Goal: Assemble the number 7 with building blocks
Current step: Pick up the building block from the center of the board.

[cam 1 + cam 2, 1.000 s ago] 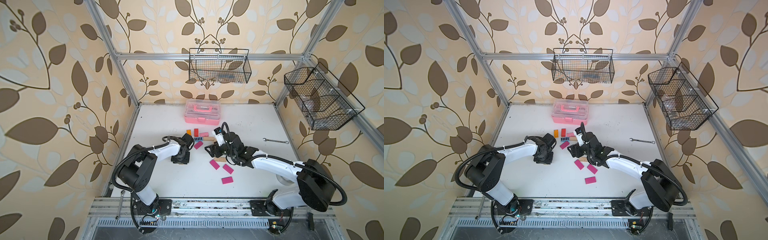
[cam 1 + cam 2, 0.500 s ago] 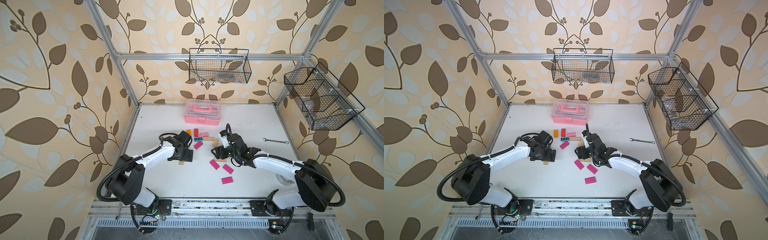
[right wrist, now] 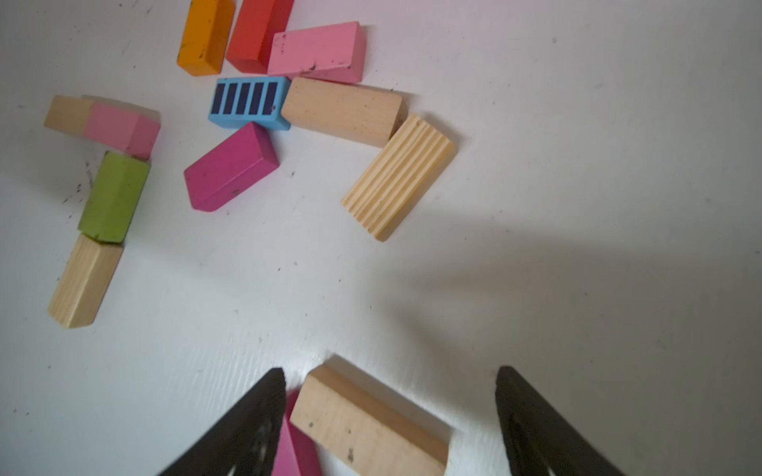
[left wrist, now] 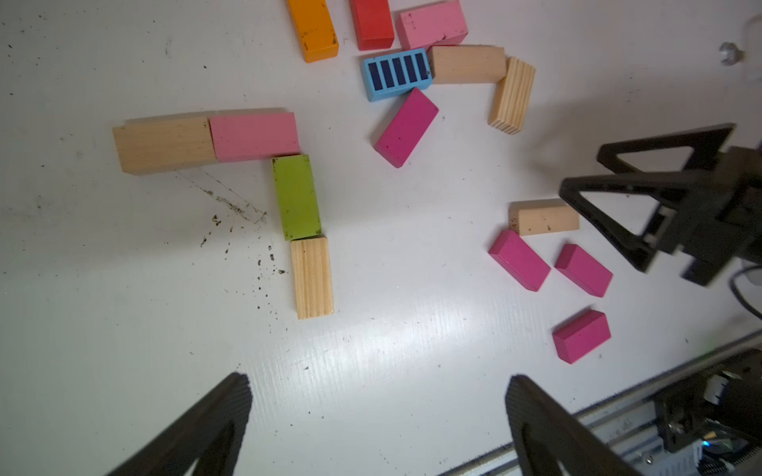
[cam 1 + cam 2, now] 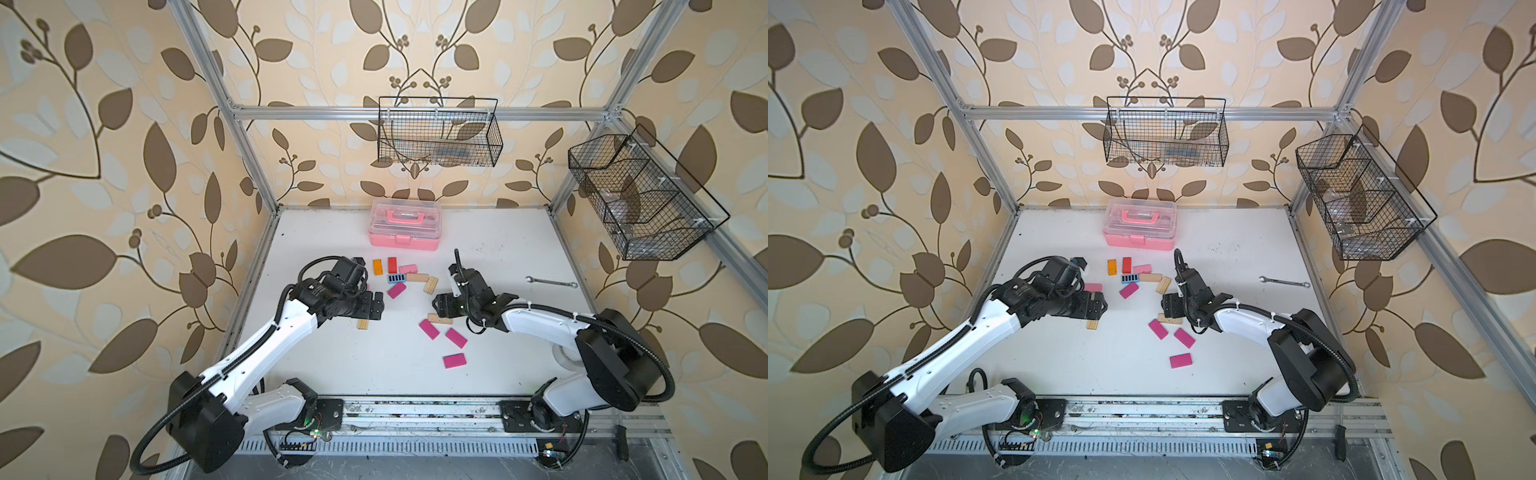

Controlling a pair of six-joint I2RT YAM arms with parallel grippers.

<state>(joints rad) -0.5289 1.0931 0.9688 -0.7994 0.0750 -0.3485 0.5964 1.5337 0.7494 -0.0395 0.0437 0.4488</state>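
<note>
Seemingly, a magenta block (image 3: pixel 299 449) crowds the wood block (image 3: pixel 367 420) between right fingers (image 3: pixel 247 428).

arms (image 5: pixel 266 345): white shells, black joints | cables (image 5: pixel 548 308): black, corrugated (white zip-ties)

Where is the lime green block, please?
Left wrist view: the lime green block lies on the robot's left, between a light pink block and a plain wood block.

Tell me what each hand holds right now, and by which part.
Nothing. The left hand is open and empty. The right hand is open too; a wood block lies between its fingers, with a clear gap on one side.
</note>
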